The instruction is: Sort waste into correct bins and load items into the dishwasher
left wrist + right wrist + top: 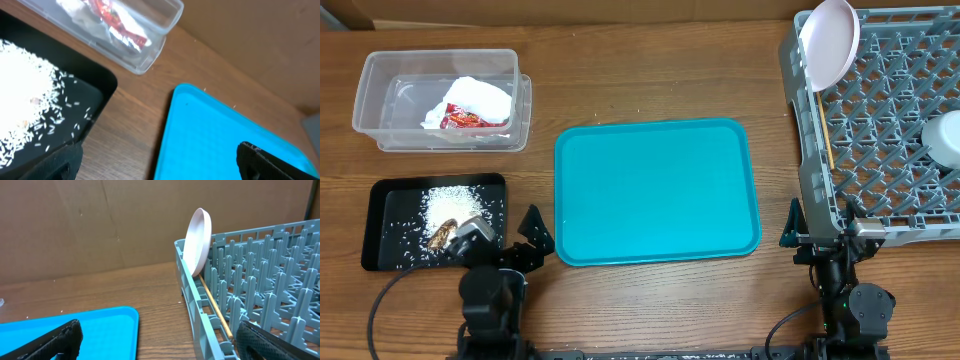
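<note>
The clear tub [367,100] at the back left holds a crumpled white napkin [480,97] and a red wrapper [465,121]. Rice [450,205] and a brown scrap [442,236] lie in the black tray [390,200]. On the right, the grey dish rack [885,100] carries a pale saucer-bowl [830,42] on edge, chopsticks [825,130] and a white cup [946,140]. My left gripper [503,238] is open between the black tray and the teal tray. My right gripper [823,232] is open at the rack's front left corner, holding nothing.
A bare teal serving tray [655,190] lies mid-table between the two grippers. In the right wrist view the rack wall [192,310] runs between the fingers, with the chopsticks [215,307] just inside it. Brown cardboard backs the table.
</note>
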Available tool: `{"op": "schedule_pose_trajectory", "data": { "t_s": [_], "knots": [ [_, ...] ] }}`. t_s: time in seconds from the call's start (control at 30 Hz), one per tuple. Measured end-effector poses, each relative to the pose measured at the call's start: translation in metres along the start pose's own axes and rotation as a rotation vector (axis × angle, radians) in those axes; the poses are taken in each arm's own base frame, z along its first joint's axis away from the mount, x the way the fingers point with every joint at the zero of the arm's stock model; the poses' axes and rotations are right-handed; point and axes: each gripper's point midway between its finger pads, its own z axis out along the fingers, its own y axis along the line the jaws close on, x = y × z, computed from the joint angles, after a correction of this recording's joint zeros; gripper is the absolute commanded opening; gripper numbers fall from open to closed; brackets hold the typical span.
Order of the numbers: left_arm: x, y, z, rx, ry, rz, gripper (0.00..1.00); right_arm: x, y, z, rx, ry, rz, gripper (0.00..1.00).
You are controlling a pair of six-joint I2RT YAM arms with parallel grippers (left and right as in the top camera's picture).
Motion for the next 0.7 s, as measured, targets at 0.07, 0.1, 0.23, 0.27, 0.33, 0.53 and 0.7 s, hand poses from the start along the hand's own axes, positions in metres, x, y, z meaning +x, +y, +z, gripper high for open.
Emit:
{"op": "schedule_pose_trajectory", "data": {
  "t_s": [0.07, 0.1, 0.23, 0.27, 0.33, 0.53, 0.7],
  "knots": [
    [0.009, 0.001, 0.003, 0.015, -0.001, 0.034, 1.00, 0.000, 0.000, 0.000, 0.000, 0.000, 0.000, 1.00],
    [0.012, 0.000, 0.004, 0.030, -0.006, 0.062, 1.00, 0.000, 0.000, 0.000, -0.001, 0.000, 0.000, 1.00],
    [-0.001, -0.016, 0.001, 0.102, -0.084, 0.128, 1.00, 0.000, 0.000, 0.000, 0.000, 0.000, 0.000, 1.00],
    [-0.005, -0.019, -0.001, 0.117, -0.108, 0.139, 1.00, 0.000, 0.000, 0.000, 0.000, 0.000, 0.000, 1.00],
    [-0.009, -0.023, -0.004, 0.136, -0.136, 0.160, 1.00, 0.000, 0.000, 0.000, 0.000, 0.000, 0.000, 1.00],
    [-0.029, -0.037, -0.016, 0.198, -0.252, 0.190, 1.00, 0.000, 0.000, 0.000, 0.000, 0.000, 0.000, 1.00],
    [-0.028, -0.038, -0.016, 0.195, -0.255, 0.268, 1.00, 0.000, 0.000, 0.000, 0.000, 0.000, 0.000, 1.00]
  ]
}}
